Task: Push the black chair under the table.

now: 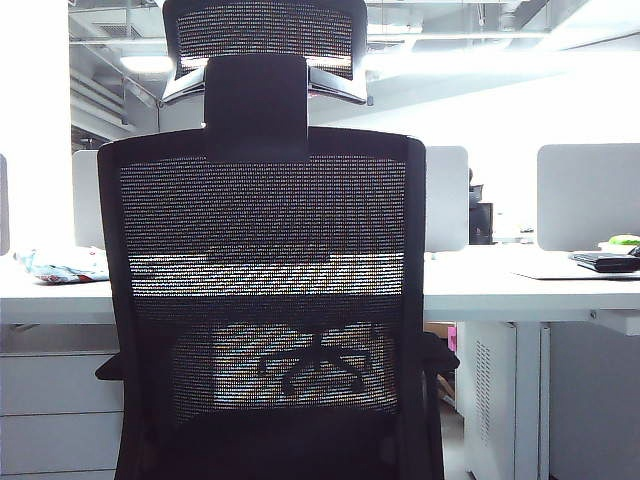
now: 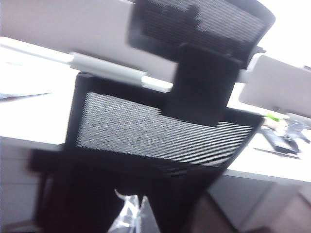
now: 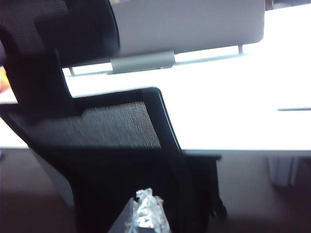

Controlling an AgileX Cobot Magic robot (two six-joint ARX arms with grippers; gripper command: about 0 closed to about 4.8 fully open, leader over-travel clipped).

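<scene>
- The black chair point(image 1: 265, 300) is standing facing the bench point(image 1: 500, 290), its mesh back filling the exterior view.
- The left end effector point(image 2: 131, 218) is hovering just behind the chair's back; whether it is wide or narrow cannot be told.
- The right end effector point(image 3: 143, 213) is sitting likewise behind the back's edge, its gap unreadable too.

The chair point(image 1: 265, 300) fills the centre of the exterior view, upright, its see-through mesh back facing the camera inside a black frame. Its mesh headrest point(image 1: 265, 35) sits at the top centre on a solid black bracket point(image 1: 256, 95). Armrests point(image 1: 112, 368) jut out at lower left and right. The table point(image 1: 500, 290) runs across the middle behind it, white, thin-topped, with drawers point(image 1: 55, 415) at lower left.
</scene>
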